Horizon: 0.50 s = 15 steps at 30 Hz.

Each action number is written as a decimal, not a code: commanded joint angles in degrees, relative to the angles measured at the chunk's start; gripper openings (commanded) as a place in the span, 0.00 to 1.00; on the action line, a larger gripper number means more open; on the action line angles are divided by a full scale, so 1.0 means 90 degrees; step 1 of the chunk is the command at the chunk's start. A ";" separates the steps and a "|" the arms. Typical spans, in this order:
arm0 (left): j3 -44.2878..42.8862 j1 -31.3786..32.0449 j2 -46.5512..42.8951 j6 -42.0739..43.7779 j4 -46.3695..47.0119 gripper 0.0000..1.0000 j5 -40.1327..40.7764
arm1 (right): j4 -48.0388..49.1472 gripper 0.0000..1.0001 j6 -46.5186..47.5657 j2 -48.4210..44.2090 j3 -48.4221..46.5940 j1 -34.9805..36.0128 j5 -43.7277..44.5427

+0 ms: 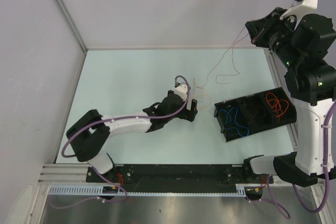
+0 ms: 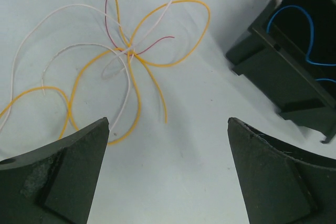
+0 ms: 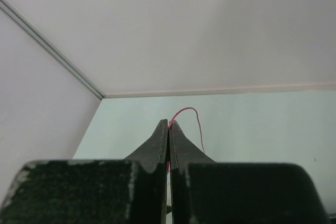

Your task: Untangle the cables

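So the right tool (image 3: 169, 125) is pinching the red cable (image 3: 190, 110), upper right of the top view. The left tool (image 2: 168, 123) is wide open by the cable tangle (image 2: 130, 52).

**Readable markings: none**

No text, brand, number or sign can be read in any of the three views.

- Black rail (image 1: 173, 174) at the near edge of the table: small yellowish mark (image 1: 111, 187) by the left base, and another (image 1: 255, 187) by the right base. Both are too small to read.
- White toothed strip (image 1: 147, 193) below the rail: fine teeth only, no figures legible.
- Right arm (image 1: 310, 77): two green lights (image 1: 287, 63), no lettering legible beside them.
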State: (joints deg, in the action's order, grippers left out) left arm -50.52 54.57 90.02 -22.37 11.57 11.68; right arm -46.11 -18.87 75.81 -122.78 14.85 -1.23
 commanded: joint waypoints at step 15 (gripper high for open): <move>-0.1838 -0.0681 0.1845 0.0377 0.0532 0.00 0.1192 | 0.0250 0.00 -0.0198 -0.0337 0.0215 -0.0722 -0.0956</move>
State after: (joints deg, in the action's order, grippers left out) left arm -64.93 52.31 108.75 -18.04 17.30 18.87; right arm -45.23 -20.53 73.76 -121.12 9.19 -7.94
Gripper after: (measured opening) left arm 0.009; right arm 0.010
